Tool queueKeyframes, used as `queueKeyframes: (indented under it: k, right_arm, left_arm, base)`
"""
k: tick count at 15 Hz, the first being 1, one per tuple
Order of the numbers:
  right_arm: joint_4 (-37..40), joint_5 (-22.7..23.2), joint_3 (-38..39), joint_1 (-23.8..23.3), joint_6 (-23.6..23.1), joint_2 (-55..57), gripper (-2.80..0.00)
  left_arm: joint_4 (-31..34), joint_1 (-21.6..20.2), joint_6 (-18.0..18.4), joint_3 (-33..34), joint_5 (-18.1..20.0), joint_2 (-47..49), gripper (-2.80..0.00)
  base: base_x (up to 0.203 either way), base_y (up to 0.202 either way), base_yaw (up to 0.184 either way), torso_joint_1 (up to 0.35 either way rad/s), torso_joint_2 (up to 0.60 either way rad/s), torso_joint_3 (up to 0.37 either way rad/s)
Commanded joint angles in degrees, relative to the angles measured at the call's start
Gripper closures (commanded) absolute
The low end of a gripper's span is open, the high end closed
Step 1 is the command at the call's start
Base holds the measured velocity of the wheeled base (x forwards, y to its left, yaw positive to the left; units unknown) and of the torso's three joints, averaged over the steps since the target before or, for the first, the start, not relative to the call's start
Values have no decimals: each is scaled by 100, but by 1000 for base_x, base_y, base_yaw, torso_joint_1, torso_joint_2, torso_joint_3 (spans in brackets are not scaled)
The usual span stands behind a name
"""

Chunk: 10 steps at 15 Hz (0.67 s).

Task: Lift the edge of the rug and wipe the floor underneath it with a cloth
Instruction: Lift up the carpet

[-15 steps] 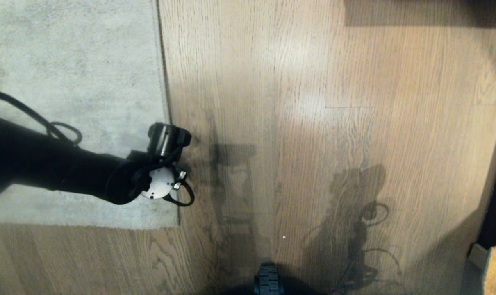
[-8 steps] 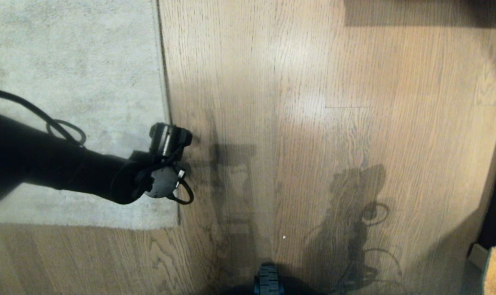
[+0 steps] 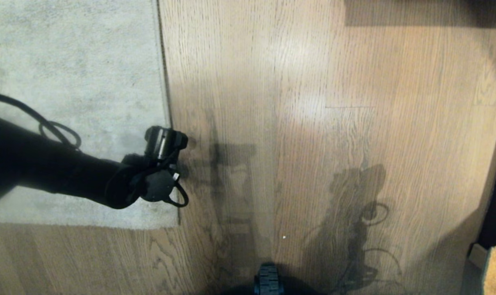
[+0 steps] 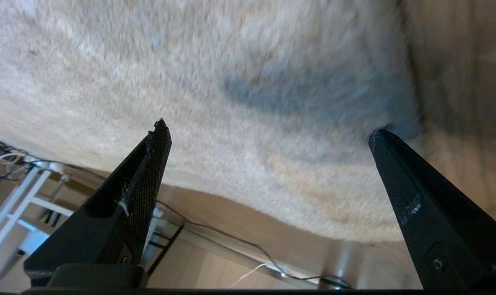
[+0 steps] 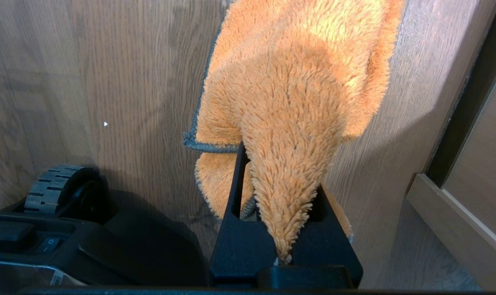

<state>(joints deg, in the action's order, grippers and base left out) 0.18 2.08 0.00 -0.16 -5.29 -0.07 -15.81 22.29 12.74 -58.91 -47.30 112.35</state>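
Left pincer (image 4: 268,135): its two black fingers are standing wide apart and are holding nothing. The soft top of the rug is filling the space in front of them, close by.
Left arm (image 3: 59,172): it is reaching in from the left side over the rug, and its wrist is hanging right above the rug's right border, near the corner.
Rug edge (image 3: 166,102): it is lying flat on the floor. The straight border is running up and down the head view, and the square corner is sitting near the bottom, just under the wrist.
Floor (image 3: 313,143): light brown wood planks with dark lines are showing to the right of the rug and below it. Dark shadows of the robot are falling on the planks.
Right pincer (image 5: 285,180): it is squeezing together on the cloth, with a bunch of the fluff sticking out between its fingers.
Cloth (image 5: 297,90): it is orange and fluffy with a dark grey border. It is hanging out past the fingers, just above the wood floor, and in the head view it is peeking in at the bottom right corner, well apart from the rug.
Wheel (image 5: 55,188): a black ridged wheel of the robot's base is sitting on the floor beside the cloth.
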Motion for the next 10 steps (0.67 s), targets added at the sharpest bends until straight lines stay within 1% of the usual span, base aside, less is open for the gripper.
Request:
queueKeyframes:
  k: [1, 5, 7, 10]
  right_arm:
    - [4, 2, 0, 7, -7, 7, 0]
    - [-1, 2, 0, 7, -7, 7, 0]
    - [-1, 2, 0, 7, -7, 7, 0]
    - [0, 2, 0, 7, -7, 7, 0]
  left_arm:
    - [-18, -118, 9, 241, -28, -198, -280]
    - [-77, -337, 10, 624, -25, -406, -280]
    - [-232, -339, -4, 626, -16, -399, -280]
    - [-239, -259, -76, 466, 26, -392, -280]
  base:
    - [0, 0, 0, 0, 0, 0]
    - [0, 0, 0, 0, 0, 0]
    - [0, 0, 0, 0, 0, 0]
    - [0, 0, 0, 0, 0, 0]
